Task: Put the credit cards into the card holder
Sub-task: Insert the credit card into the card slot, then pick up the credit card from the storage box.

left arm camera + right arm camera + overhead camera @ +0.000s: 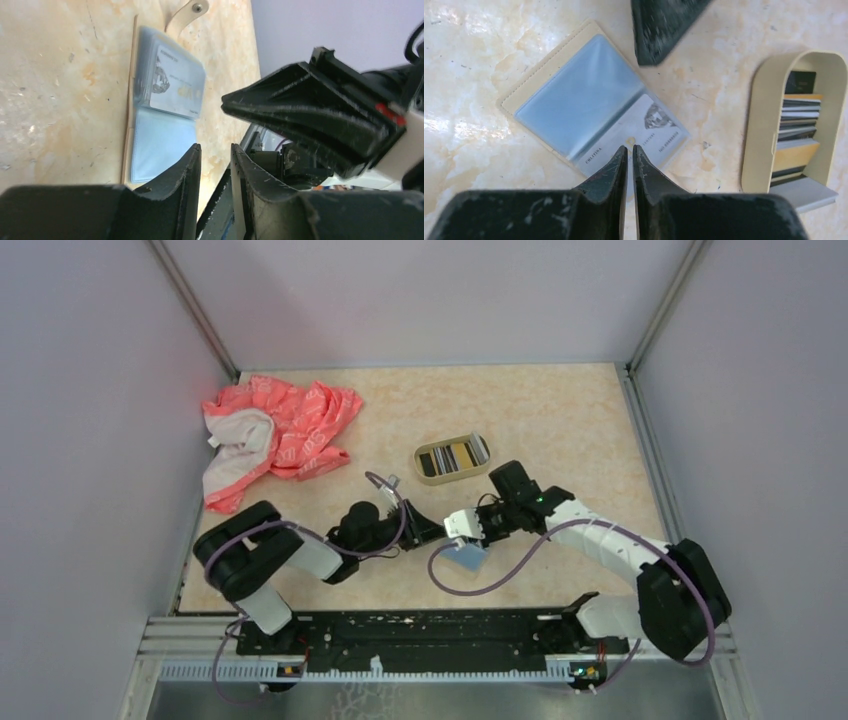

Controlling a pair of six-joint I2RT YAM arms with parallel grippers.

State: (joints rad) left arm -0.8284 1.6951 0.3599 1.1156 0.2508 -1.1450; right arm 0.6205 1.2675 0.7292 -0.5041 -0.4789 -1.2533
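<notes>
Pale lilac walls (90,390) box in one beige marbled table (560,420). One pink cloth (275,435) lies far left. One tan tray (760,125) sits centre, its stacked credit cards (796,130) too overlapped to count. Nearer lies one open card holder (569,95) with one card (644,130) in its pocket. The right gripper (630,148) has its jaws almost together in the air above that card, clear of it. The left gripper (216,147) gapes empty just beside the holder.

Robotics laboratory test cell. Enclosure: plain pale lilac panel walls (90,390) on three sides, joined by bare aluminium corner posts (195,305), around a beige marble-patterned tabletop (570,420). Equipment: a black-and-white jointed left robot arm (270,560) and a matching right robot arm (610,540), both bolted to a black slotted mounting rail (420,632) at the near edge, with exposed purple cables (505,570) looped along them.
</notes>
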